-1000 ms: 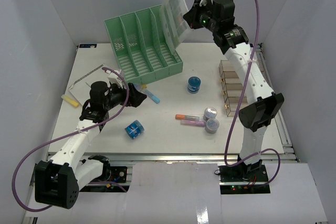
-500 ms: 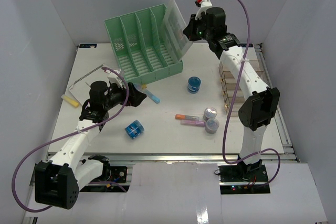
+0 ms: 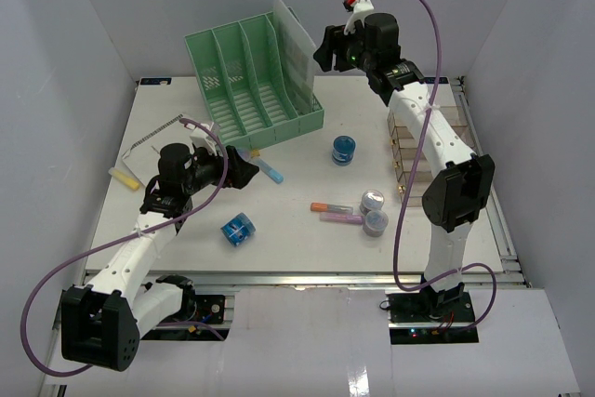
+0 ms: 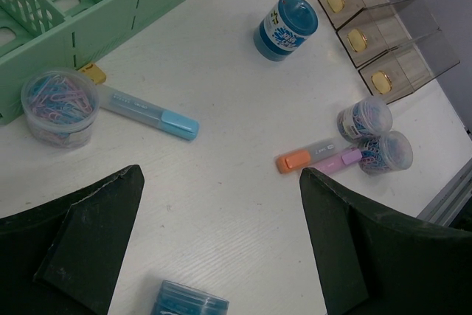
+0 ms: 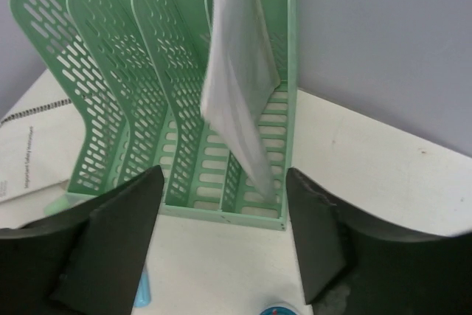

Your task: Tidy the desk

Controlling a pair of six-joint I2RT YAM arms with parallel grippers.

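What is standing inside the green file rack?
A whitish sheet stands tilted in the rightmost slot of the green file rack. The other slots look empty where visible, but their dividers cover part of the floors.

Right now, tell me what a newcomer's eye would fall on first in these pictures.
The pale green slotted plastic file rack at the far side of the white desk stands out, a translucent plastic sleeve sticking up from its end slot on the right arm's side. The right gripper hangs open beside that sleeve. Nearer, a round blue tub and an orange-capped highlighter lie scattered mid-desk.
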